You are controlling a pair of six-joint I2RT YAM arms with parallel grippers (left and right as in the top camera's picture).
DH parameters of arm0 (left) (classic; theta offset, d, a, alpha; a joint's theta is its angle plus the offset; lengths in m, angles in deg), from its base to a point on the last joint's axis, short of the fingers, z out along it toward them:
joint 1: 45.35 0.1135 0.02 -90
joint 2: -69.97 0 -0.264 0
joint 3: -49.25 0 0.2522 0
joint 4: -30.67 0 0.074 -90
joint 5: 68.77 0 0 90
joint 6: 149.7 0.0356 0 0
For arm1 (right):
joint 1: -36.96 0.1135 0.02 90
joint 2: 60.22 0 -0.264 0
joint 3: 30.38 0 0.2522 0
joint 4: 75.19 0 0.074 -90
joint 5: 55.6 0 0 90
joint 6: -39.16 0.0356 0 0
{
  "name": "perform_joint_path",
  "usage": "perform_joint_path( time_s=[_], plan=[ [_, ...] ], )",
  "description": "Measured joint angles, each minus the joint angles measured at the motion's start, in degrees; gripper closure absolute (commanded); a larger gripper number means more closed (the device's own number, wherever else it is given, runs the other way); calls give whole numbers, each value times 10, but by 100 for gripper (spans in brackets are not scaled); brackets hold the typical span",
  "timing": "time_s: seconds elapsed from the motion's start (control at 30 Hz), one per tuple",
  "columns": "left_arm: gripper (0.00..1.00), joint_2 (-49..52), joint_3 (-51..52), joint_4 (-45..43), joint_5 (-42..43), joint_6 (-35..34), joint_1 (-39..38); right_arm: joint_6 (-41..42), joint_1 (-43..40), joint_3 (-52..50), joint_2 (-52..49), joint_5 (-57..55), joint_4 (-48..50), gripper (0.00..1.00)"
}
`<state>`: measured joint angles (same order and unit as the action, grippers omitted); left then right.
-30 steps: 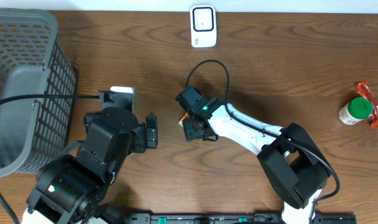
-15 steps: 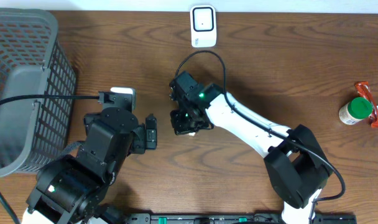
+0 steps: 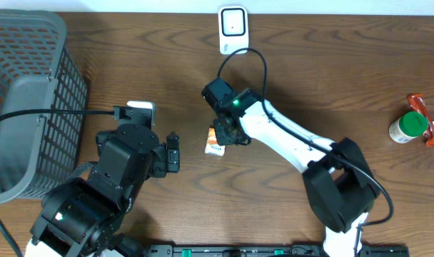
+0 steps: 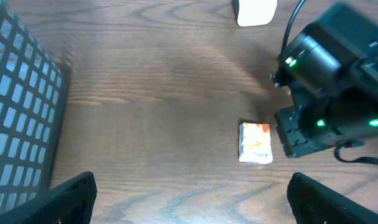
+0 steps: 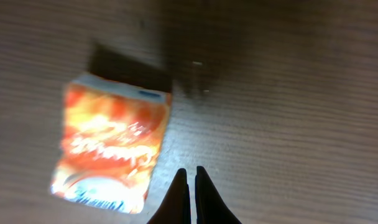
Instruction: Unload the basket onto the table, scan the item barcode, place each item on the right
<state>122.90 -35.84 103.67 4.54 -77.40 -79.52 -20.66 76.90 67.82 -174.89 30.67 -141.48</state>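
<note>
**Item:** small orange packet (image 3: 215, 148), lying flat on the wooden table (image 3: 331, 78), mid-table between the two arms.

**Right gripper** (image 5: 191, 177): jaws pressed together, holding nothing. The tips are just beside the packet's edge (whether they touch it cannot be told).

**Left gripper** (image 4: 190, 183): jaws spread wide, empty, apart from the packet.

**White device** (image 3: 233, 30): at the table's far edge.

**Grey basket** (image 3: 31, 107): at the left.

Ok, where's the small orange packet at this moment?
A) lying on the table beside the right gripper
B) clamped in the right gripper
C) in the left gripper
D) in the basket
A: the orange packet lies flat on the table, next to the right gripper, which is shut on nothing.
</note>
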Motion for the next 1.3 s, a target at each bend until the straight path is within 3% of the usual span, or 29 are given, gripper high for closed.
perform_joint_path(
  time_s=[0.17, 0.43, 0.67, 0.73, 0.83, 1.0, 1.3],
  plan=[
    [2, 0, 0, 2, 0, 0, 0, -5, 0, -2, -36, 19, 4, 99],
    [2, 0, 0, 4, -21, 0, 0, -22, 17, -4, -59, 148, 24, 99],
    [2, 0, 0, 5, -30, 0, 0, -23, 35, -5, -59, 251, 161, 98],
    [2, 0, 0, 6, -30, 0, 0, -20, 35, -5, -59, 262, 173, 86],
    [2, -1, 0, 6, -30, 0, 0, -16, 31, -2, -59, 272, 143, 80],
    [2, -15, 0, -4, -30, 0, 0, -14, 28, 24, -58, 260, 63, 96],
    [2, -30, 0, -3, -30, 0, 0, -13, 28, 67, -49, 199, 114, 99]
  ],
)
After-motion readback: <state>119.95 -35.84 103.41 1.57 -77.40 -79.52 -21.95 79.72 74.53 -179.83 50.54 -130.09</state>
